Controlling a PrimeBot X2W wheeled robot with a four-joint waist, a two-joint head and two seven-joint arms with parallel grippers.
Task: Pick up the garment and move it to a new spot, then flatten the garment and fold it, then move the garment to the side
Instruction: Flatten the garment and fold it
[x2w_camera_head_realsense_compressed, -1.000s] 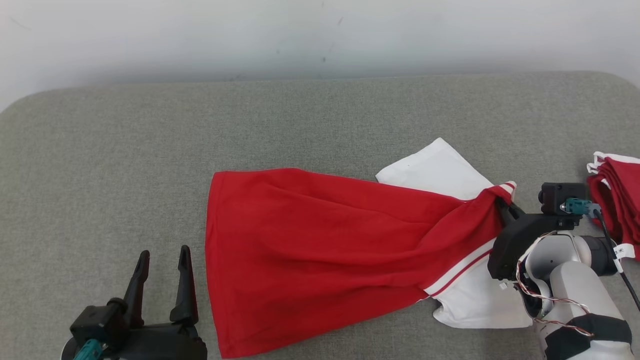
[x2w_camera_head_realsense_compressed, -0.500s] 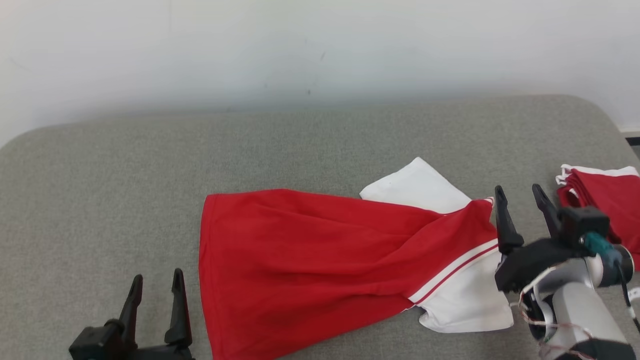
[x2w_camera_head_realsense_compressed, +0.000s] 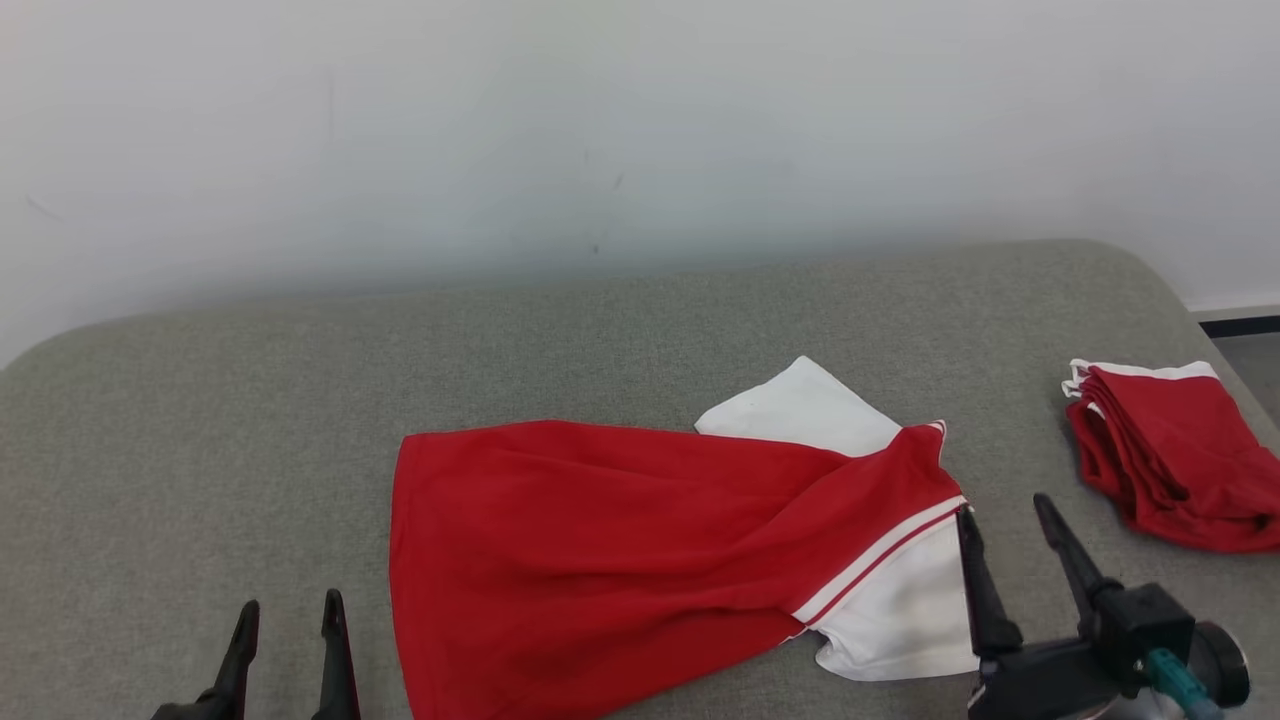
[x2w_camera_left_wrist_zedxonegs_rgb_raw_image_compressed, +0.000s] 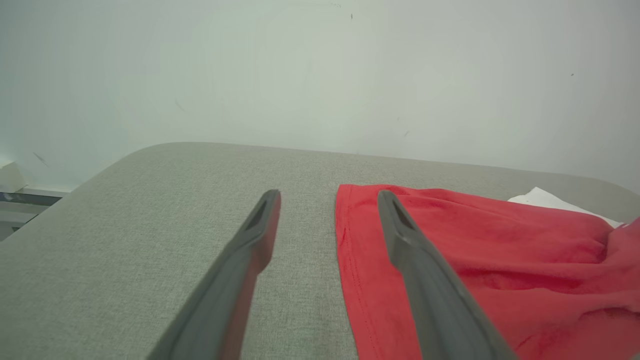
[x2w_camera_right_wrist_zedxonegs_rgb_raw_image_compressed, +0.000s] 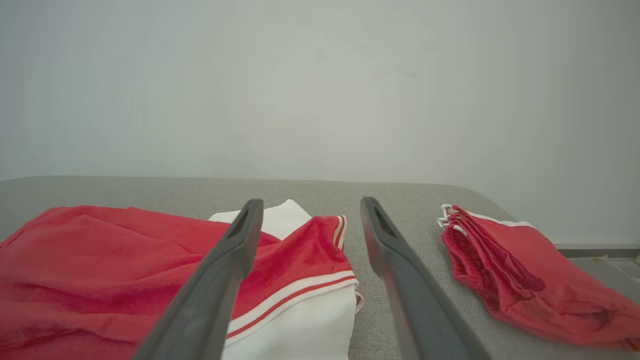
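Garment (x2w_camera_head_realsense_compressed: 620, 540), creased red-white cloth, grey woven table (x2w_camera_head_realsense_compressed: 200, 450)

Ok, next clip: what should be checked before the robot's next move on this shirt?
1. The right gripper open and empty: ok.
2. The left gripper open and empty: ok.
3. The shirt lying on the table: ok.
4. The shirt flat: not ok, creased and twisted near the white sleeves.
5. The folded red pile apart from the shirt: ok.
6. The shirt's near corner: cannot tell, cut off at the head view's bottom edge.

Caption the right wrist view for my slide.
Open right tool by a red-and-white shirt; folded red garments lie apart.
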